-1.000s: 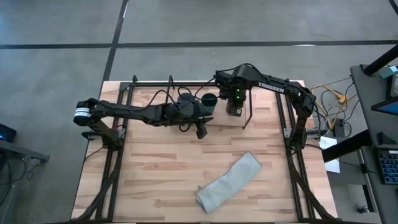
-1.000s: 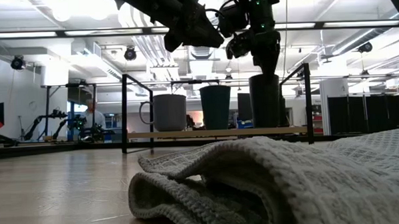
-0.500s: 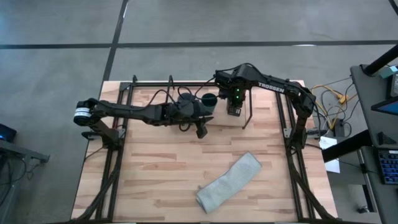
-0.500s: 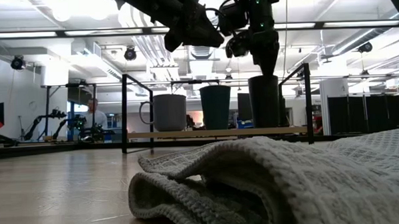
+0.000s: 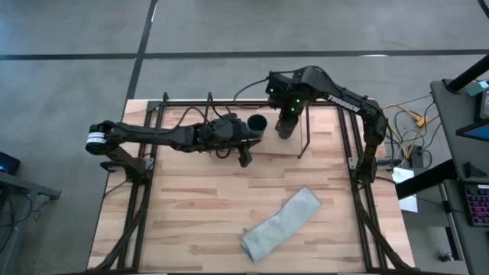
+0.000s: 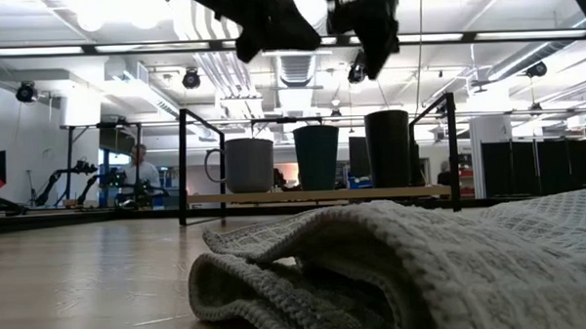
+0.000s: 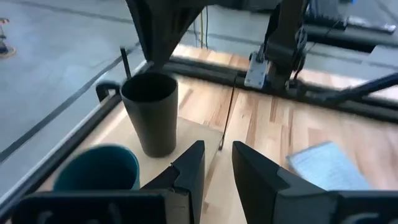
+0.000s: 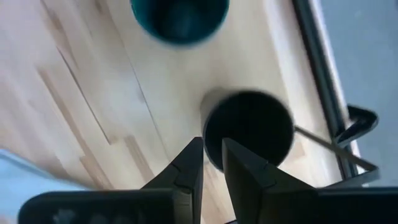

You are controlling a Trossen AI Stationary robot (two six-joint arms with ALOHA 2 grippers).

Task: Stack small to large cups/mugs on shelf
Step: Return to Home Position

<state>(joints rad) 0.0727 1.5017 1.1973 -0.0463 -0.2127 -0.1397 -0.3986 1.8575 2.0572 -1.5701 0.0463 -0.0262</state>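
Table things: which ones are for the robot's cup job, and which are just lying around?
For the job: grey-blue mug, teal cup and black cup, in a row on the shelf; right claw, raised above the black cup; left claw, raised near the teal cup.

Just lying about: grey-green cloth, on the tabletop.

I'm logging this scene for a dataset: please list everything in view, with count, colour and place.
mug: 1, grey-blue, shelf's left end
teal cup: 1, dark teal, shelf middle
black cup: 1, black, shelf's right end
shelf: 1, light wood with black rods, table's far side
cloth: 1, grey-green, table's near side
table: 1, slatted wood
person: 1, in room behind
left gripper: 1, dark, over shelf's front, open, empty
right gripper: 1, dark, above black cup, open, empty
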